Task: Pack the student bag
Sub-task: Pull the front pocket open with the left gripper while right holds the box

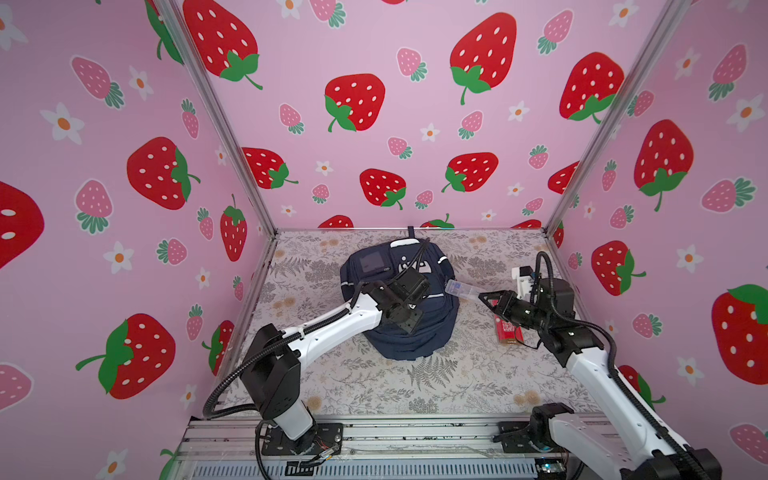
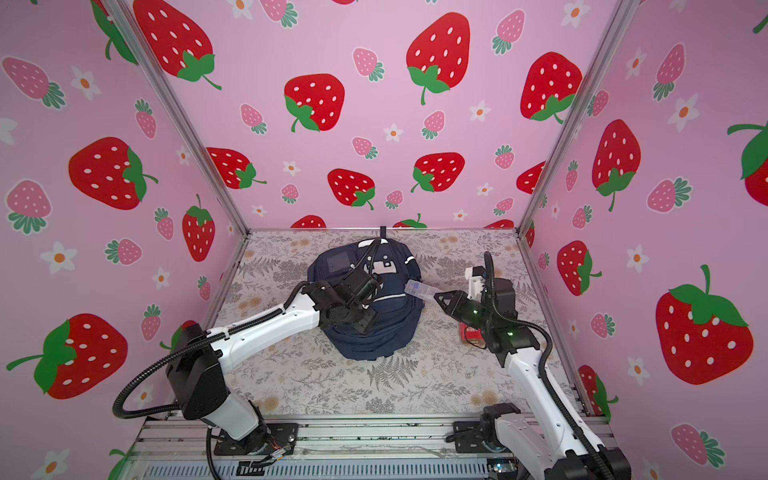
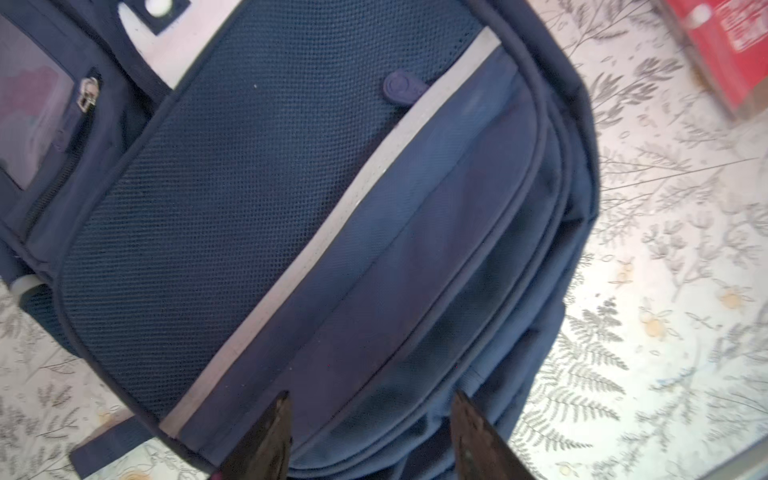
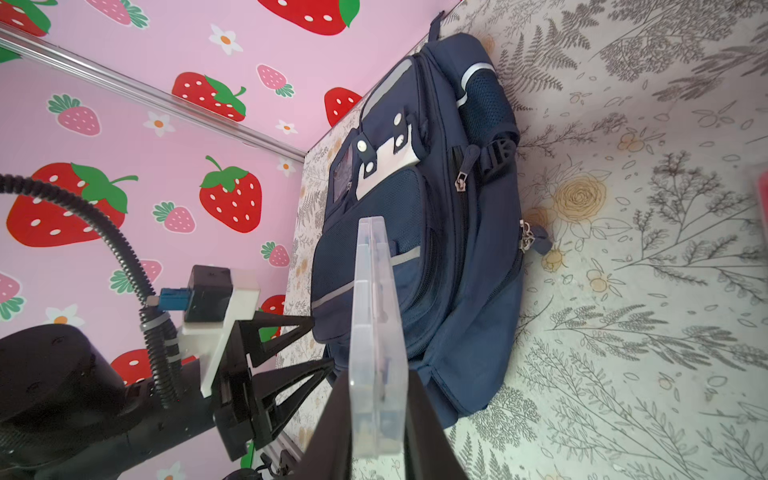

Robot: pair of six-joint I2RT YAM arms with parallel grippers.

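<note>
The bag (image 1: 428,338) lies on the surface (image 1: 374,386), near the back wall. The left fingers (image 3: 266,440) hang apart over its front, empty. The right fingers (image 4: 332,436) are clamped on a clear case (image 4: 376,332) beside the bag.

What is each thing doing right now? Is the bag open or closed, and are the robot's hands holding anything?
student bag: lying flat on the table, front up; the zips that show look closed.
clear case: gripped at one end by the right gripper.
red box: lying on the table, untouched.
left gripper: open and empty, over the bag.
right gripper: shut on the clear case.
</note>
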